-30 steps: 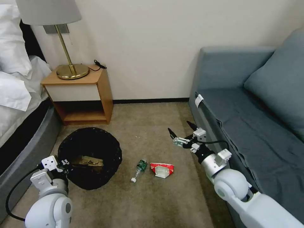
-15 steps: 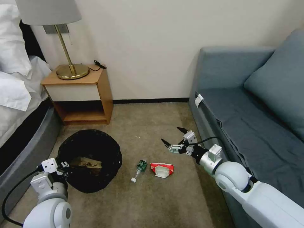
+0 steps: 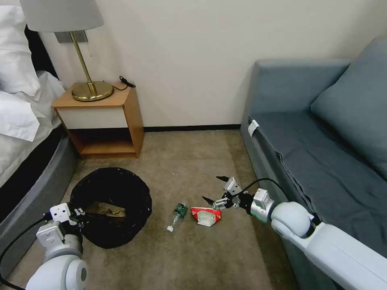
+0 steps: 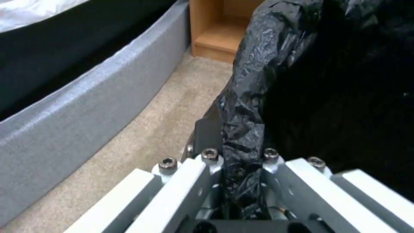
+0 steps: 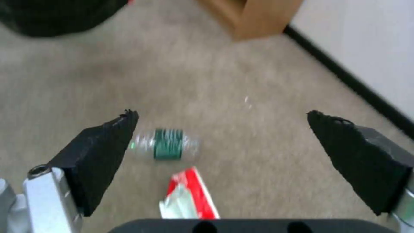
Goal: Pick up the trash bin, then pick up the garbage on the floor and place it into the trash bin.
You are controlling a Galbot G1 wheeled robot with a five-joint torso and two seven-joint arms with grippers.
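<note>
The trash bin (image 3: 117, 189), round with a black bag liner, is at the left. My left gripper (image 3: 79, 212) is shut on its left rim. In the left wrist view the left gripper (image 4: 239, 152) pinches the trash bin's black bag (image 4: 258, 81). A gold-brown wrapper (image 3: 105, 209) lies inside the bin. On the carpet lie a small clear bottle with a green label (image 3: 177, 214) and a red-and-white packet (image 3: 206, 216). My right gripper (image 3: 214, 189) hangs open just above the packet's far right end. In the right wrist view the right gripper (image 5: 222, 132) spans the bottle (image 5: 166, 147) and the packet (image 5: 192, 197).
A wooden nightstand (image 3: 129, 117) with a brass lamp (image 3: 92, 90) stands against the wall behind the bin. The bed's grey base (image 3: 28, 189) runs along the left. A grey-blue sofa (image 3: 314, 153) borders the right. Bare carpet (image 3: 189, 161) lies between them.
My right gripper has come down and toward the packet, staying open. The bin and my left gripper have shifted slightly toward me.
</note>
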